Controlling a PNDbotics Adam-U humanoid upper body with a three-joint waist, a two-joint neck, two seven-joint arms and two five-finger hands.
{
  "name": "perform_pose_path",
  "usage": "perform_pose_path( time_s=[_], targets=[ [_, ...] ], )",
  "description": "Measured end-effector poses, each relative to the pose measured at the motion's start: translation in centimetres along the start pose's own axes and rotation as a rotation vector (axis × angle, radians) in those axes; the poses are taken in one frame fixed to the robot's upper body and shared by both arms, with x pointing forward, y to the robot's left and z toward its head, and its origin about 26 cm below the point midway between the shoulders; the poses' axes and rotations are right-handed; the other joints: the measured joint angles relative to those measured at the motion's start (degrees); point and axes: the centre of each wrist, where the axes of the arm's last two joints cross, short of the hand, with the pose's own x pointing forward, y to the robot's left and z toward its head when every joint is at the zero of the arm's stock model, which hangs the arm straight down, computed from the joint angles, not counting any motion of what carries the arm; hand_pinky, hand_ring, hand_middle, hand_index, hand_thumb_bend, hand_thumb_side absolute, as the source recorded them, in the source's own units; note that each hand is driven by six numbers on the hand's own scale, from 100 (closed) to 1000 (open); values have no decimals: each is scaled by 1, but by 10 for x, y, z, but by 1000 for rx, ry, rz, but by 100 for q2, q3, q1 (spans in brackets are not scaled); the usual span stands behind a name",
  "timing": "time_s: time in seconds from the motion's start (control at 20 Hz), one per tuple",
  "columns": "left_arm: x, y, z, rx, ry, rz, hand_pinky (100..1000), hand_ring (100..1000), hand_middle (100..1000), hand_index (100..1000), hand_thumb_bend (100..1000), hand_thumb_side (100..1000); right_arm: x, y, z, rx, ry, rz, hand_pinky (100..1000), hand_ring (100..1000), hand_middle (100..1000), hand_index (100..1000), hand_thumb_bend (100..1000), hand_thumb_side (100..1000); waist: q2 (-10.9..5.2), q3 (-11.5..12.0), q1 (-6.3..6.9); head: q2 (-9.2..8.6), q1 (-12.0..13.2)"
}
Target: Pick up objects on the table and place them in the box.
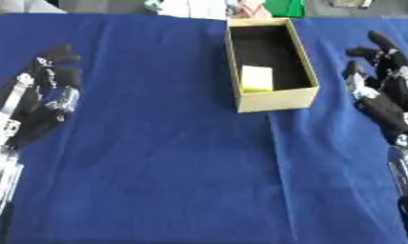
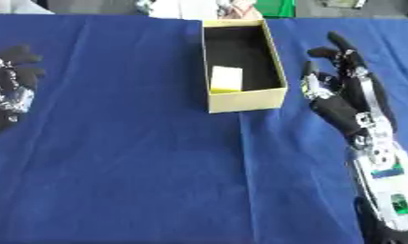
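Note:
A yellow cardboard box [image 1: 274, 100] stands open at the upper middle of the blue cloth. Inside it, near the front wall, lies a pale yellow block [image 1: 257, 78] on the dark floor. My left hand [image 1: 49, 97] hovers at the left edge with its fingers relaxed and holds nothing. Well apart from the box on its right side, my right hand [image 2: 345, 95] hovers with its fingers spread and straight, also holding nothing.
The blue cloth [image 1: 157, 157] covers the table. Along the far edge lie white and green items [image 1: 282, 7], beyond the cloth.

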Motion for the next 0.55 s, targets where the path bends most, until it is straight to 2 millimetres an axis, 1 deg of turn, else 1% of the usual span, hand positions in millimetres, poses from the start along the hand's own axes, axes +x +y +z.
perform_pose_path(
  time_s=[0.15,0.55],
  targets=[
    [-2,-2,2,7,8,13,808,786,798,938,100,488,0,0,0,-6,1,-2,772,1000,743,975,100,254,2,-1,1,41,6],
    [-4,-6,5,9,18,31,810,786,798,936,100,501,-2,0,2,-14,9,-2,771,1000,742,974,100,255,2,0,5,47,23]
  ],
)
